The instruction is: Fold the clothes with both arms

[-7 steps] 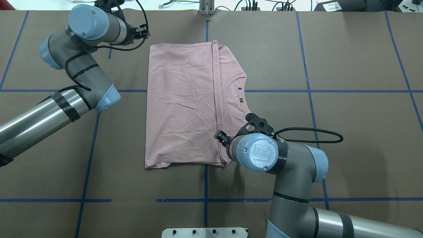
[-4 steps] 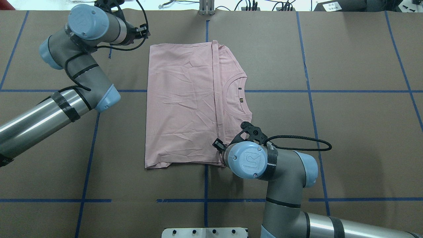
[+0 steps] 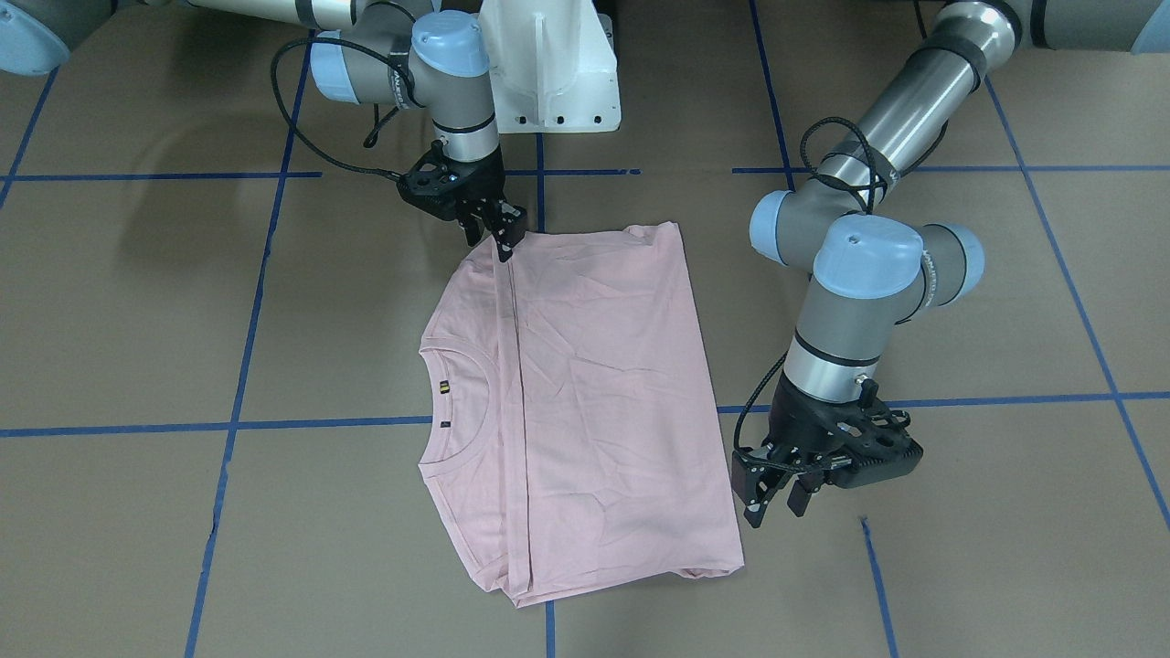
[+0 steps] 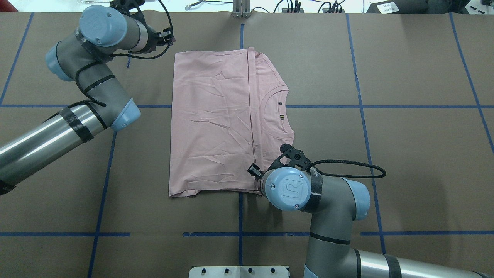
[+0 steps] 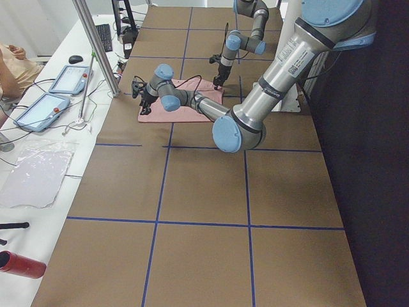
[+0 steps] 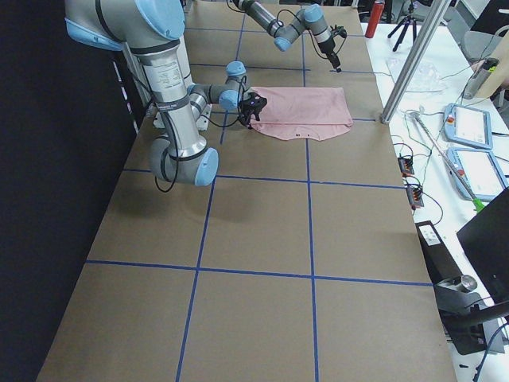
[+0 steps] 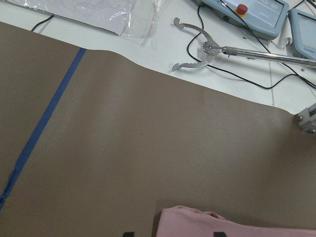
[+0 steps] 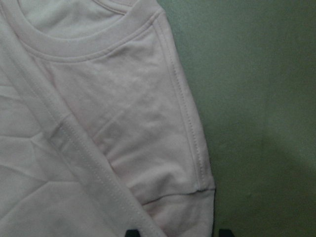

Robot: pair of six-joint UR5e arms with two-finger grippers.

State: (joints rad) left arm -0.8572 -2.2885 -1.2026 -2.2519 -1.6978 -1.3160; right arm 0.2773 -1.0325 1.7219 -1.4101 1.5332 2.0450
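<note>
The pale pink T-shirt [image 4: 216, 123] lies flat on the brown table, front up, with one side folded over along a straight seam and the collar [image 3: 457, 402] showing beside it. My left gripper [image 3: 772, 498] hangs open just off the shirt's far hem corner; in its wrist view that corner [image 7: 217, 224] lies between the spread fingertips. My right gripper [image 3: 498, 233] stands open over the shirt's near edge at the fold line, its tips at the cloth. The right wrist view shows the sleeve hem [image 8: 187, 197] between its fingertips. From overhead, the wrists partly hide both grippers.
Blue tape lines [image 4: 239, 216] grid the brown table cover. The white pedestal base [image 3: 548, 64] stands at the robot's side. Past the far edge a white bench holds tablets [image 5: 38, 109], cables and a metal tool [image 7: 202, 49]. A person's arm [image 5: 16, 61] shows there.
The right arm has lowered its gripper at the shirt's near corner and partly closed it. The left arm and the shirt have not moved.
</note>
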